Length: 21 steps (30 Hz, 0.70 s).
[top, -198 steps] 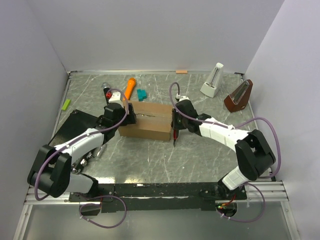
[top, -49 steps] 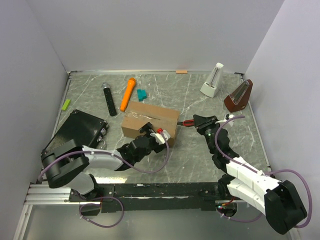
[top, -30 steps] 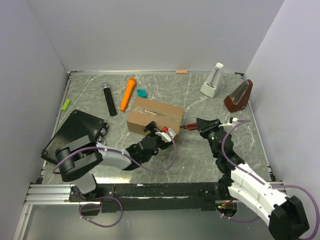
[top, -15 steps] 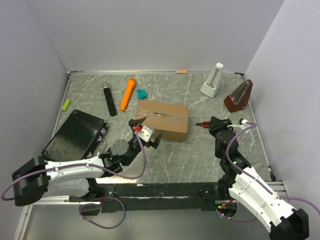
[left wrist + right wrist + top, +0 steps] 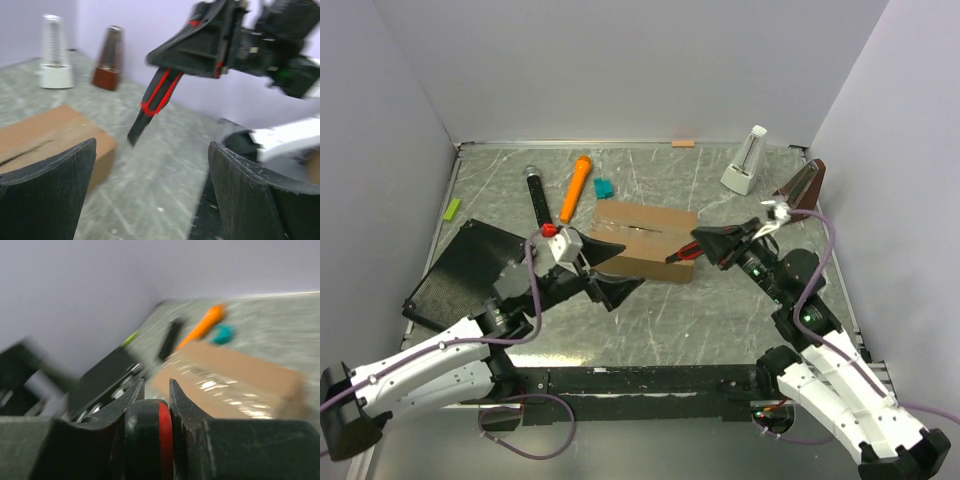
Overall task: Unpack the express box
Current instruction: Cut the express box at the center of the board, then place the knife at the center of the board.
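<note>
Two arms are raised over the table, one on each side of the express box. All positions below are referenced to that box and read left to right in the top view.

1. Well to the left of the box, by the left wall, lies a small green block.
2. Left of the box and nearer the arm bases lies a flat black ribbed case.
3. Behind the box's left end lie a black stick-shaped item, an orange marker and a teal block. The teal block is the closest of the three to the box.
4. The left gripper hangs at the box's near-left corner. Its fingers are spread wide with nothing between them.
5. The express box rests flat on the table near its centre. The flaps are closed and a glossy tape strip runs along the top seam.
6. The right gripper is at the box's right end. Its jaws are pinched on a black-and-red cutter. The cutter's tip points down toward the box's right end. In the left wrist view the tip appears clear of the cardboard.
7. Behind and to the right of the box stand a white metronome and a brown metronome, both well apart from it.
</note>
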Tool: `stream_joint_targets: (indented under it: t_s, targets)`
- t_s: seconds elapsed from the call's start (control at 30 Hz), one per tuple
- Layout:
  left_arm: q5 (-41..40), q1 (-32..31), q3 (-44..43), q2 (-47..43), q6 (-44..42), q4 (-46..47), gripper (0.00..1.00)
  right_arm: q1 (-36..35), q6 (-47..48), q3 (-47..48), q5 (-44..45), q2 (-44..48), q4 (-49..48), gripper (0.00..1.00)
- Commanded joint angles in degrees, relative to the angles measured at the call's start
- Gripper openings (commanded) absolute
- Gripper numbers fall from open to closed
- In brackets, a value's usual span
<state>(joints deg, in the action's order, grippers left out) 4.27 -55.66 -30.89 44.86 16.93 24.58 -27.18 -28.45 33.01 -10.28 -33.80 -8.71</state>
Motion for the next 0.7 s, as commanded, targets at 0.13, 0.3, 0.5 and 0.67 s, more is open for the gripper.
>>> stream_joint_targets:
  t_s: [0.13, 0.3, 0.5, 0.67]
  targets:
    - [35.9, 8.5, -2.8, 4.2, 15.9, 3.4, 0.97, -1.6, -3.8, 6.6, -34.5, -9.7, -4.3, 0.00]
    - [40.9, 8.6, -4.9, 11.0, 16.7, 7.7, 0.97, -8.0, -0.4, 10.2, -29.4, -12.6, -1.2, 0.00]
    - [38.6, 8.5, -7.0, 16.2, 14.1, 6.5, 0.98, -11.8, -0.7, 11.4, -26.6, -15.1, -3.0, 0.00]
    - [38.3, 8.6, -6.8, 18.1, 13.9, 7.3, 0.84, -14.0, -0.9, 12.1, -25.7, -17.2, -4.2, 0.00]
